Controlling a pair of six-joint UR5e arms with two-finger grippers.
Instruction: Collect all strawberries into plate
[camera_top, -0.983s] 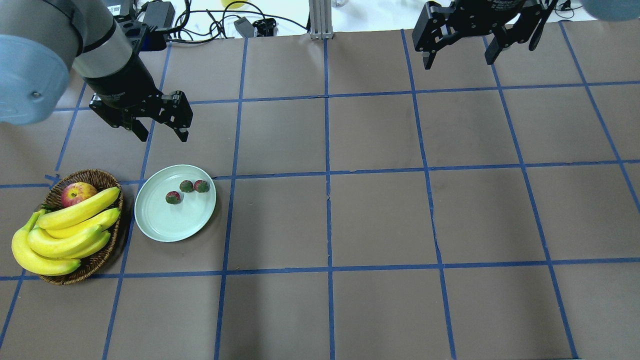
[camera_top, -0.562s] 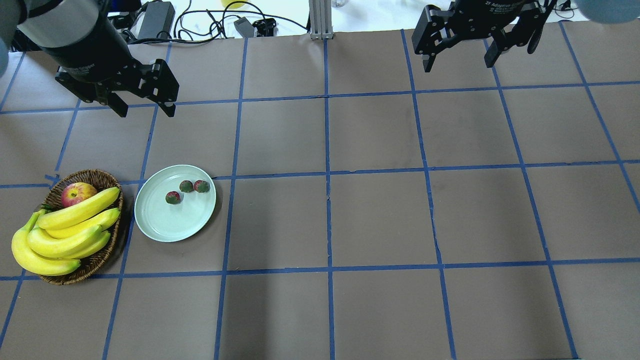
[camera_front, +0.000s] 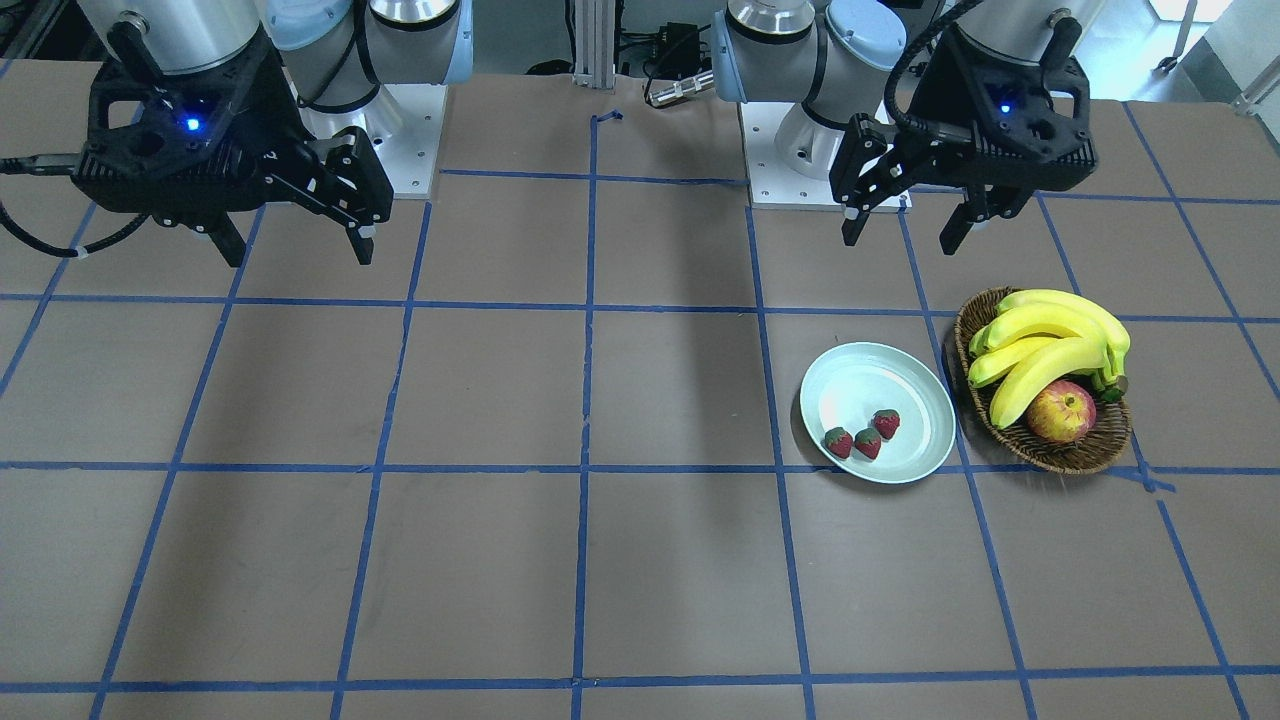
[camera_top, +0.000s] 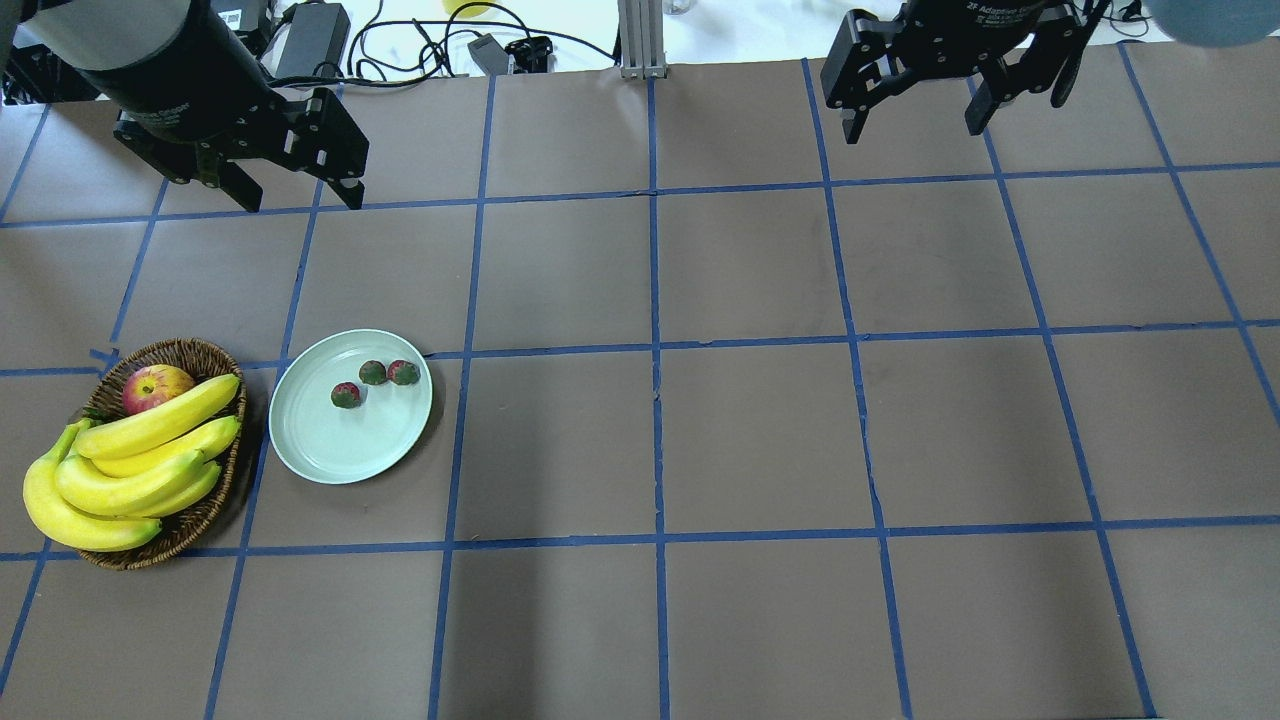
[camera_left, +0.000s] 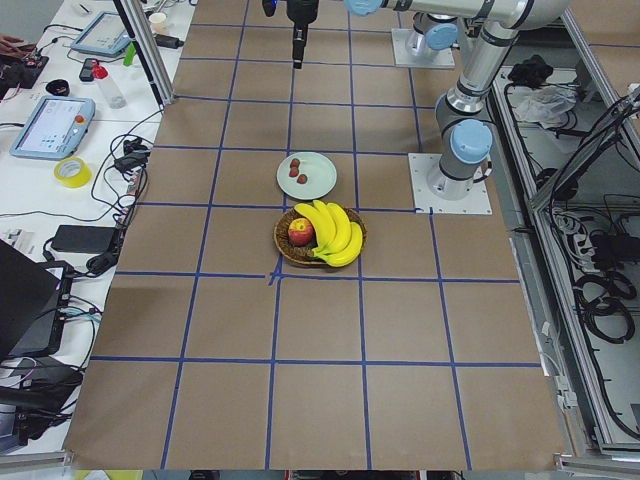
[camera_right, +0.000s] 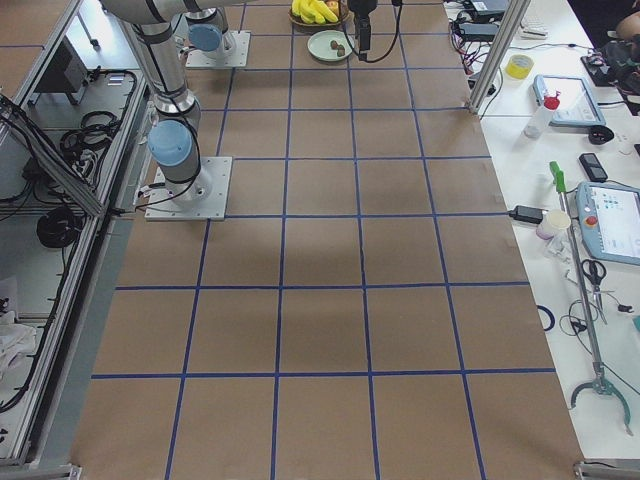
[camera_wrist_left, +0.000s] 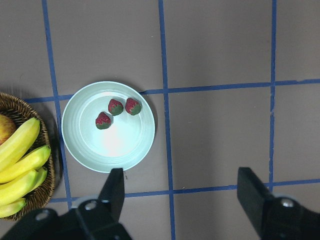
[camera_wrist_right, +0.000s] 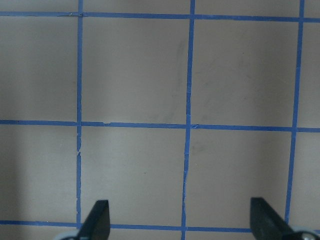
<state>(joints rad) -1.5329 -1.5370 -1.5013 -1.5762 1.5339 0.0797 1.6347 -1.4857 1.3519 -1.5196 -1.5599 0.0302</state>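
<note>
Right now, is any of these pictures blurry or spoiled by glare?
Left wrist view: a bright sheen on the plate, strawberries sharp. Right wrist view: the table looks pale, washed out. Overhead view: broad soft shadows band the table; the bench behind is blown white.

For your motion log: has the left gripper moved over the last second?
Yes. The left gripper has pulled away from the plate, upward in the overhead view.

There are 3 strawberries (camera_top: 373, 372), 1 plate (camera_top: 340, 450), 1 wicker basket (camera_top: 185, 345), 1 apple (camera_top: 155, 387) and 1 bunch of bananas (camera_top: 130, 470), about 5 in it. 2 hands show: 1 left hand (camera_top: 302, 204), 1 right hand (camera_top: 912, 130).
</note>
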